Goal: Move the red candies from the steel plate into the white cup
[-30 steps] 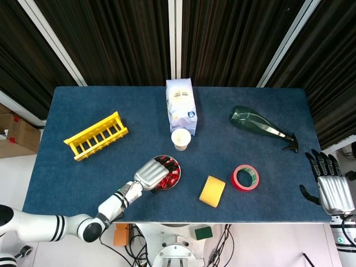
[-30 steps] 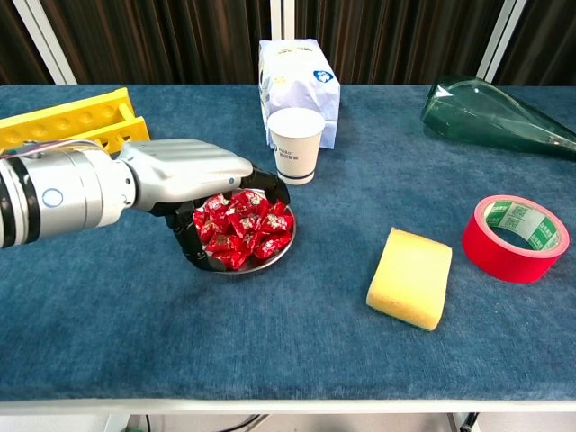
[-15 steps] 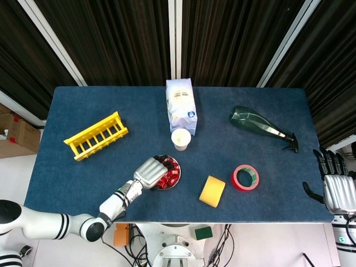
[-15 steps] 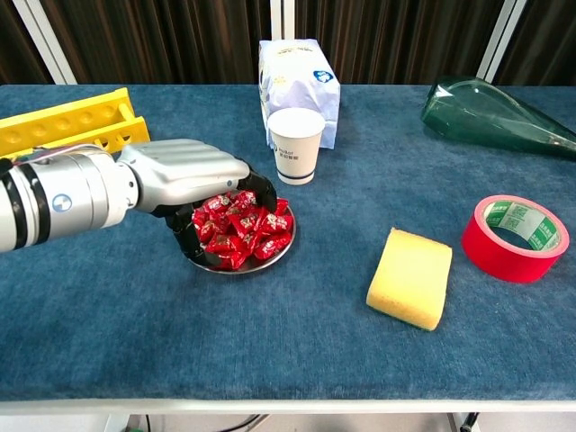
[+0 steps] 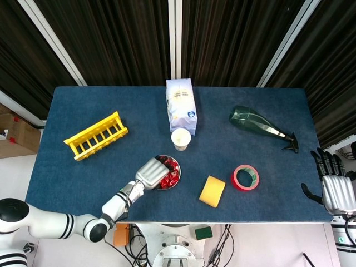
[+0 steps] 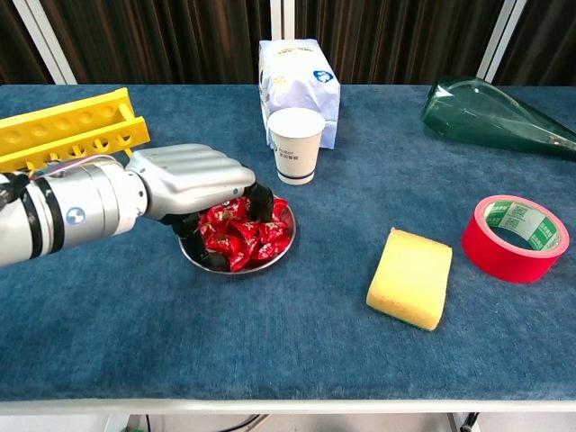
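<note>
Left hand (image 6: 193, 182) lies fingers curled down into the red candies (image 6: 245, 236) on the steel plate (image 6: 202, 261); whether it grips any, I cannot tell. Right hand (image 5: 335, 190) rests open, fingers apart.

Two arms, each ending in a silver five-finger hand.
Left hand (image 6: 193, 183): forearm reaching in from the near left edge, palm down, dark fingers (image 6: 261, 202) curled downward; grasp cannot be told. Right hand (image 5: 334, 189): at the far right edge, back upward, fingers straight and apart, holding nothing.
</note>
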`<act>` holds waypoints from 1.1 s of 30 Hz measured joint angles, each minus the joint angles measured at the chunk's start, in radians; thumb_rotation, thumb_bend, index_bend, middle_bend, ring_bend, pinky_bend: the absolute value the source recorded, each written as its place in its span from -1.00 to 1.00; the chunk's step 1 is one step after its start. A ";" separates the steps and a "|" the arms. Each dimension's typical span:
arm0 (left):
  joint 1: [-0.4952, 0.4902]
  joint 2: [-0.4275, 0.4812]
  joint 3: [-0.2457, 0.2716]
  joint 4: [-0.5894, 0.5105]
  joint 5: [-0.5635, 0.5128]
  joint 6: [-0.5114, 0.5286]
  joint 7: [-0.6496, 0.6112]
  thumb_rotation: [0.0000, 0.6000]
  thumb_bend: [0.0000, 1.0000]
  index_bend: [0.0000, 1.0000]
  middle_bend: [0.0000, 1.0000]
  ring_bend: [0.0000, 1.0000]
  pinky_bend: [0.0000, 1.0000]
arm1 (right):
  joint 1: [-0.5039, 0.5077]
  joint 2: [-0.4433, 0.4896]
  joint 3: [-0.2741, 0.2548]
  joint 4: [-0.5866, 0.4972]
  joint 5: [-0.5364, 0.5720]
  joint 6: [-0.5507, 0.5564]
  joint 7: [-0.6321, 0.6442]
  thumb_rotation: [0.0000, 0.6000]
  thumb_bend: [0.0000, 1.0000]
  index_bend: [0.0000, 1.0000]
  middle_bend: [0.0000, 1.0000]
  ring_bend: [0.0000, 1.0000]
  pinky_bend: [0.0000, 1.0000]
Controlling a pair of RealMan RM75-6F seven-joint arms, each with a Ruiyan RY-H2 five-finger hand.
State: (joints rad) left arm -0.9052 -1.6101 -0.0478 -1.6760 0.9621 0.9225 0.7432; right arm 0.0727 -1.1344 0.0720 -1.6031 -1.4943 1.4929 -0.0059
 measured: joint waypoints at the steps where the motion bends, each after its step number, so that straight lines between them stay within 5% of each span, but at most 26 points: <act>1: 0.000 -0.003 0.001 0.004 0.003 0.003 -0.001 1.00 -0.54 -0.28 -0.25 -0.59 -0.44 | 0.000 0.000 0.000 0.000 0.000 -0.002 -0.001 1.00 -0.49 -1.00 -1.00 -1.00 -1.00; 17: 0.009 -0.054 0.005 0.075 0.075 0.038 -0.044 1.00 -0.30 0.08 0.10 -0.24 -0.12 | 0.006 0.003 0.000 -0.002 0.009 -0.019 -0.005 1.00 -0.50 -1.00 -1.00 -1.00 -1.00; 33: 0.001 -0.074 -0.021 0.105 0.136 0.033 -0.089 1.00 -0.29 0.30 0.32 0.00 0.09 | 0.009 0.005 0.000 -0.004 0.014 -0.028 -0.008 1.00 -0.49 -1.00 -1.00 -1.00 -1.00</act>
State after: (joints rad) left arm -0.9041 -1.6837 -0.0692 -1.5705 1.0976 0.9552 0.6545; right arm 0.0821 -1.1299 0.0725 -1.6067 -1.4800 1.4647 -0.0142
